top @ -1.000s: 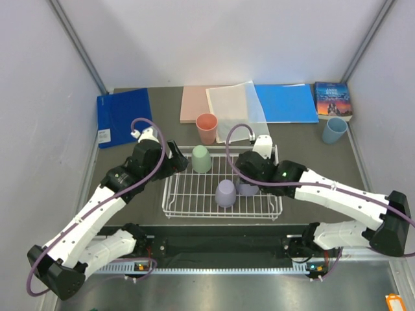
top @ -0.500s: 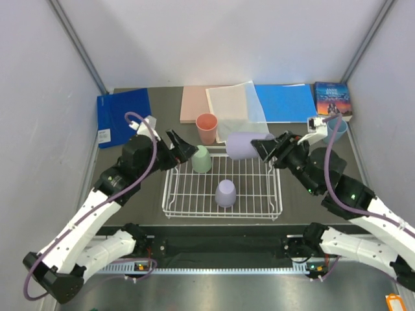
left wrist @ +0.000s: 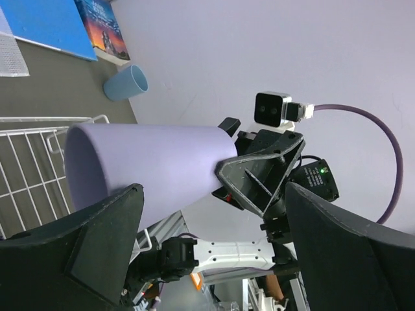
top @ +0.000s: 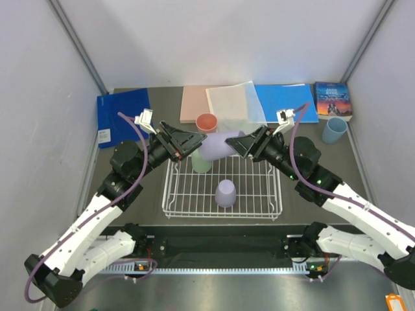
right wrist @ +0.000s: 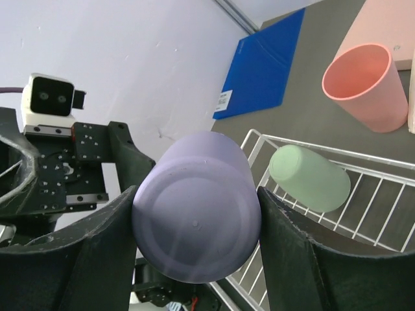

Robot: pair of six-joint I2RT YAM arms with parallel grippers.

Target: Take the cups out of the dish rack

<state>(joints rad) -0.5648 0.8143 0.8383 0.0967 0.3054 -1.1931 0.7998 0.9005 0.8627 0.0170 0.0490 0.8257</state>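
My right gripper (top: 243, 144) is shut on a lavender cup (top: 217, 145), held on its side in the air above the back of the white dish rack (top: 259, 194). In the right wrist view the cup's base (right wrist: 194, 220) sits between both fingers. My left gripper (top: 191, 144) is open at the cup's open end; the left wrist view shows the cup (left wrist: 149, 162) between its spread fingers, and I cannot tell whether they touch. A pale green cup (top: 201, 162) and a second lavender cup (top: 225, 192) stand bottom up in the rack. A salmon cup (top: 207, 124) and a light blue cup (top: 334, 130) stand on the table.
Blue folders lie at the back left (top: 120, 115) and back right (top: 285, 102). A tan sheet (top: 192, 103) and a white sheet (top: 235, 107) lie behind the rack. A book (top: 332, 99) lies at the far right, behind the blue cup.
My right gripper lifted the lavender cup out of the rack and swung it left, up to the left gripper. My left gripper rose from beside the green cup and now faces the cup's open end.
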